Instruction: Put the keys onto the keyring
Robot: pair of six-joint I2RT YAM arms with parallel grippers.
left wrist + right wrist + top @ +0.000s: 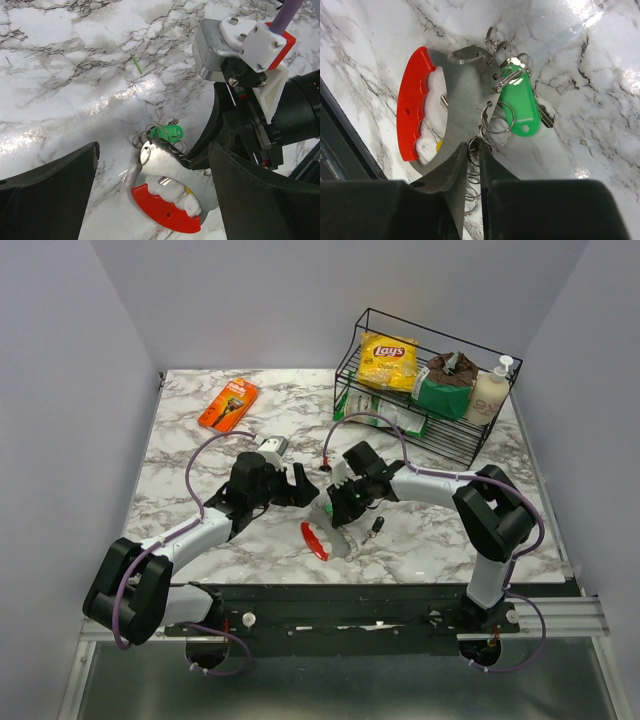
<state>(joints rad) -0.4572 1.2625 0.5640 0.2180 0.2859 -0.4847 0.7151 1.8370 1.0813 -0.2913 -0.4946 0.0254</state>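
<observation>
Right hand (472,162) is pinched shut on the keyring (465,95)'s grey edge, down at the tabletop (200,430). The green key (520,107) looks hooked on already. Left hand (152,167) gapes wide, empty, alongside. What seems a dark key (376,528) lies loose nearby, so there's work left!

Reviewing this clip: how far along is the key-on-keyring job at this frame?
Done: the green-tagged key appears to hang from split rings on the keyring. In hand: the right gripper pinches the keyring's grey edge; the left gripper is open and empty beside it. Left: what looks like a dark key lies loose on the table.
</observation>
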